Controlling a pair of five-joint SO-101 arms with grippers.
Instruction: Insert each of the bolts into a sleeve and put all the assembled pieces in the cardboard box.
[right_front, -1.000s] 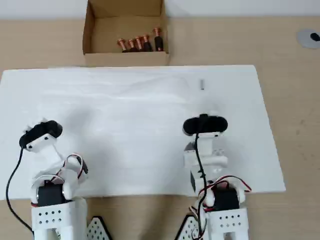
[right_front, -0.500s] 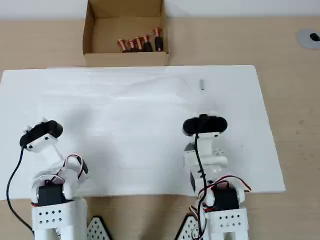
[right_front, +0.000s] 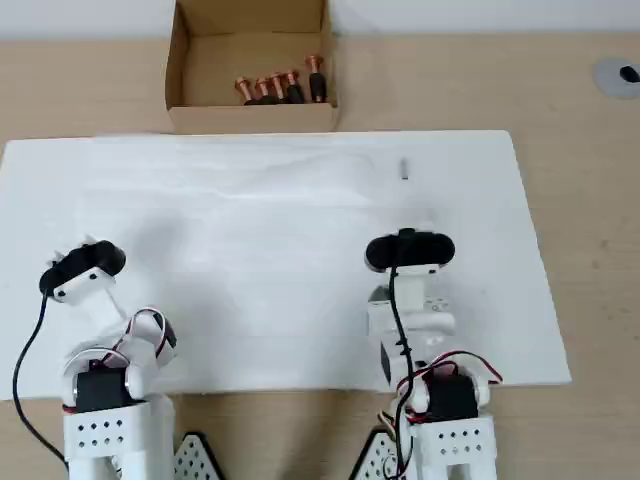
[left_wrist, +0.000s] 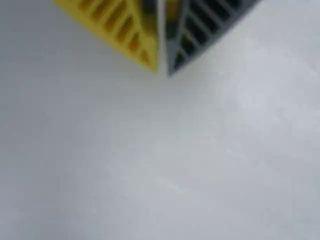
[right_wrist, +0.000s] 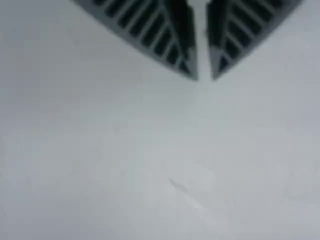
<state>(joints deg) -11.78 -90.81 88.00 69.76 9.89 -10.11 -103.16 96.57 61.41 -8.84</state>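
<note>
- The left gripper (left_wrist: 162, 69) is pressing its yellow finger (left_wrist: 120, 27) and dark finger (left_wrist: 205, 25) tip to tip, with nothing between them; it is hovering just over the white sheet (right_front: 260, 230).
- The right gripper (right_wrist: 202, 76) is keeping its two dark fingers all but together, only a thin slit showing, and it too is gripping nothing above the bare sheet.
- Both arms are sitting folded back at the sheet's near edge, well apart from the open brown cardboard box (right_front: 178, 70); that reads as a parked pose, since nothing is lying within reach to pick up.
- The copper-headed bolts in dark sleeves (right_front: 280, 88), five by my count, are lying in a row on the box floor, toward the near wall.
- A small grey mark (right_front: 404, 169) is showing on the sheet beyond one arm; I cannot tell whether it is a part.
- Judging from this, the task is looking finished or nearly so.
</note>
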